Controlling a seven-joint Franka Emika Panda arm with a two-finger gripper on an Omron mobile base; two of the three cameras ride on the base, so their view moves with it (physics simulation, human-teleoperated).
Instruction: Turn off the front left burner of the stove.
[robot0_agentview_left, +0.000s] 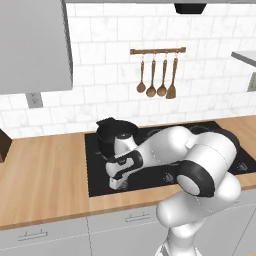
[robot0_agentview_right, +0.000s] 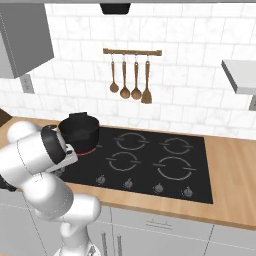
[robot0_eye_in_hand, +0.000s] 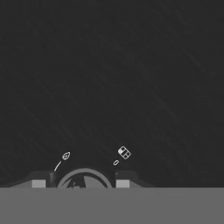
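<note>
Currently gripper (robot0_agentview_left: 118, 183) down at front left corner of stove (robot0_agentview_left: 165, 176), jaws open around small round knob (robot0_eye_in_hand: 83, 178) at leftmost end of control row – knob sits between fingertips in hand view. Front left burner (robot0_agentview_right: 86, 150) glows red under black pot (robot0_agentview_right: 79, 129).

Risks: fingers slipping round knob without turning it; turning wrong way, burner staying lit; arm elbow swinging into pot close behind.

Writing: none legible – only 2 tiny white icons (robot0_eye_in_hand: 124, 152) printed on glass beside knob, no brand.
</note>
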